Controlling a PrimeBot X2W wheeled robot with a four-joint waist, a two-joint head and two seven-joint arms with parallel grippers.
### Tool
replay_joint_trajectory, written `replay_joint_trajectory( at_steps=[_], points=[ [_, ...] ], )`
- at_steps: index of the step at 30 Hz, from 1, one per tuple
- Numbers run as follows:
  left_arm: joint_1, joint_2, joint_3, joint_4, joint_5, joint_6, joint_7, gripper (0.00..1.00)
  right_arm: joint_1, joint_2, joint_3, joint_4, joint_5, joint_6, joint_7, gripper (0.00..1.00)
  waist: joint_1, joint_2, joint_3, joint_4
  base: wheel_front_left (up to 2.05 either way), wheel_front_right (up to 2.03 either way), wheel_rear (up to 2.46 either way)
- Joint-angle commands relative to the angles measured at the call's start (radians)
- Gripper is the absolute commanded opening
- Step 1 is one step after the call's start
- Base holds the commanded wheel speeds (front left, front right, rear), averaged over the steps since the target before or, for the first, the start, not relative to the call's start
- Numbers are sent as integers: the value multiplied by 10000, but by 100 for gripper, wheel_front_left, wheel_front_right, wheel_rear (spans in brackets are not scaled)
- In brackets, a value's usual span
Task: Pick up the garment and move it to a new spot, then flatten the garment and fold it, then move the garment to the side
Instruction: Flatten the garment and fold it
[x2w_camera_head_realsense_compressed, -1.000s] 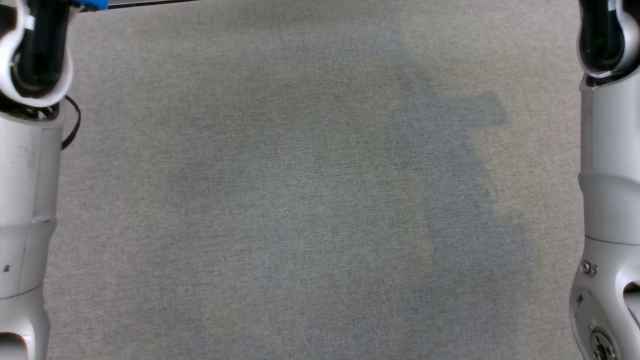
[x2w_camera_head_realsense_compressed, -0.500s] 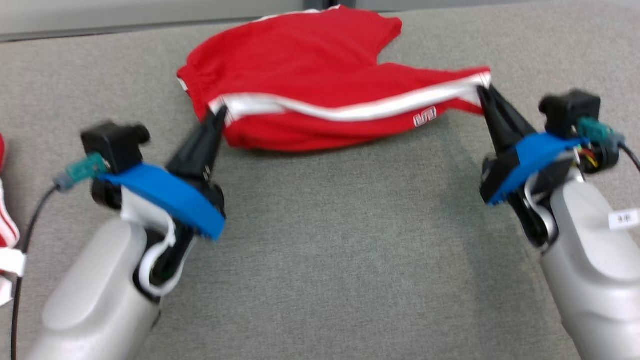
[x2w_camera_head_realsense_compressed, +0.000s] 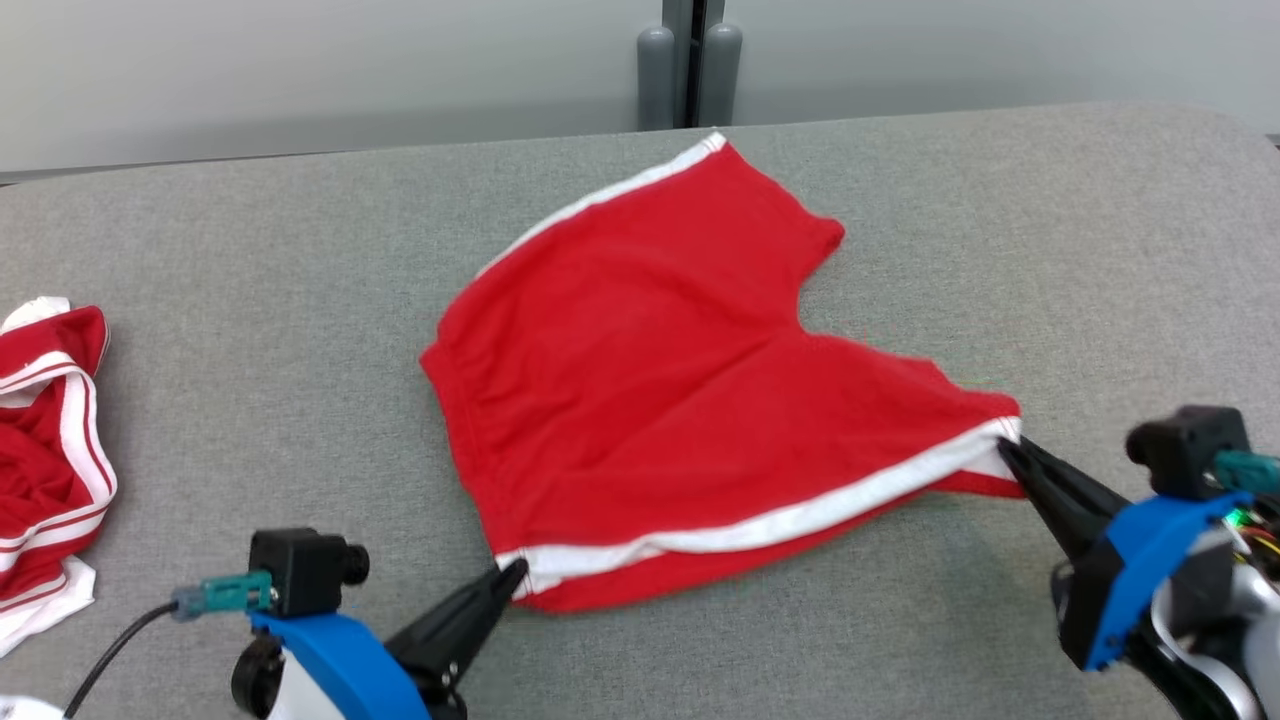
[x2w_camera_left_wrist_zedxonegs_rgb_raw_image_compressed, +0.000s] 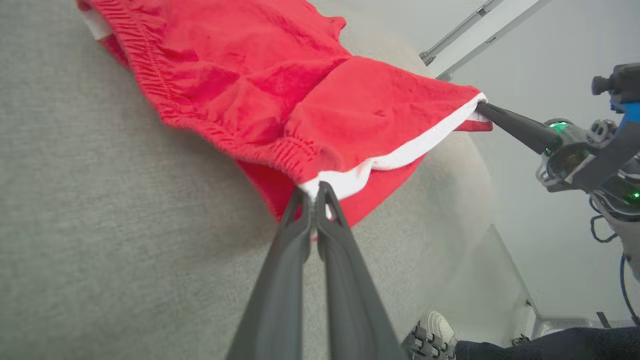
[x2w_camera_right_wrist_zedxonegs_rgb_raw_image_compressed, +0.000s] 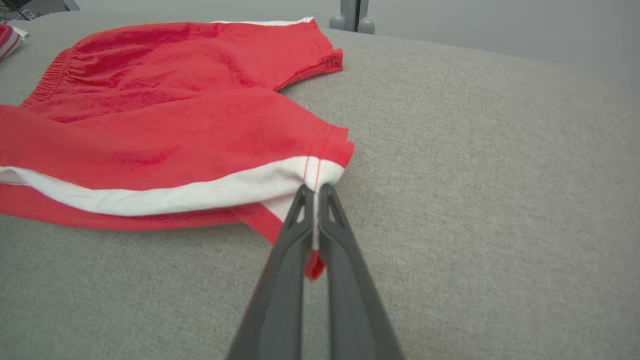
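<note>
Shorts (x2w_camera_head_realsense_compressed: 640, 400): red, spread on bench (x2w_camera_head_realsense_compressed: 250, 330).
My left fingers (x2w_camera_head_realsense_compressed: 505, 580): clamped on waistband corner.
My right fingers (x2w_camera_head_realsense_compressed: 1015, 460): clamped on hem corner.

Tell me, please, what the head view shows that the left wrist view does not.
Head view: a second red-and-white garment at the left edge, and two grey posts beyond the table. Left wrist view: a shoe and a dark trouser leg at the bottom right. Both: the red shorts on the table, with the left gripper and right gripper each shut on a white-striped corner.
</note>
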Motion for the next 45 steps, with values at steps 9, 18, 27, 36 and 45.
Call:
replay_joint_trajectory(
  at_steps=[9,18,27,36,45],
  points=[
    [1356,602,341,-2322,-717,1142,178,0,2401,972,-2093,-3616,-613,3,2517,0,3,0,135,186,0,0,0],
    [271,-409,736,-1302,-908,847,-395,0,374,847,-1386,-2979,-578,3,2469,0,3,0,473,435,0,0,0],
    [-1859,-1909,1291,1208,-1093,524,-1107,0,-3241,491,-182,133,-60,3,2095,0,3,0,1074,1091,0,0,0],
    [-3087,-3112,1389,3620,-962,23,-1976,0,-5324,365,171,2896,342,3,967,0,3,0,1720,1732,0,0,0],
    [-4073,-3912,1187,5019,-659,-503,-2613,0,-6740,281,354,4839,187,3,-340,0,3,0,2318,2080,0,0,0]
  ],
)
